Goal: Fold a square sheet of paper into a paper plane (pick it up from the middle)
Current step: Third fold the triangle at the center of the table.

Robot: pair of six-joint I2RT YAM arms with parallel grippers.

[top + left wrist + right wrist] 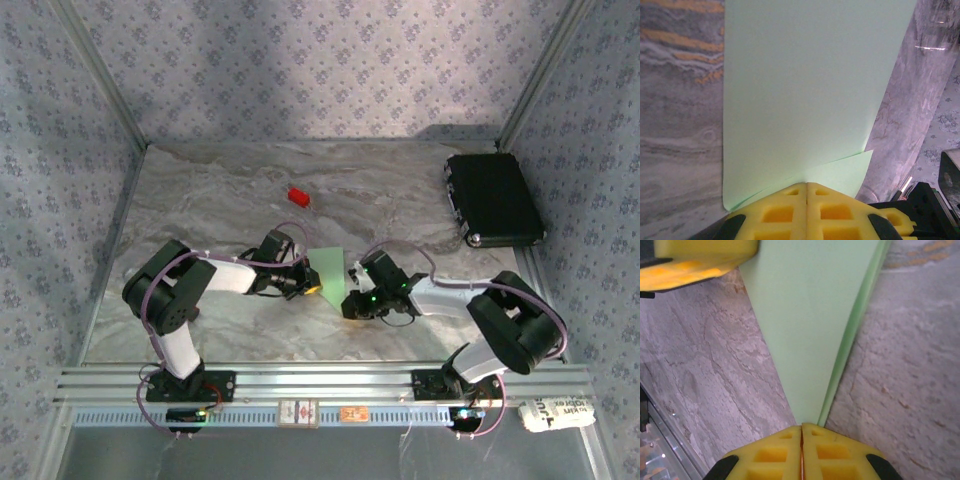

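The square sheet of paper (331,270) is pale green, folded over on itself and held between both arms just above the marble table, near its middle. My left gripper (310,285) is shut on one side of it; in the left wrist view the sheet (800,95) runs out from between the yellow pads (785,210), with a second layer showing at the lower right. My right gripper (352,292) is shut on the opposite side, and in the right wrist view the paper (810,325) narrows to a point at my gripper's (801,427) closed pads. No finished paper plane shape shows.
A small red block (299,196) lies on the table behind the paper. A black case (493,198) sits at the back right. The left gripper's yellow pad (700,260) is at the top left of the right wrist view. Patterned walls enclose the table.
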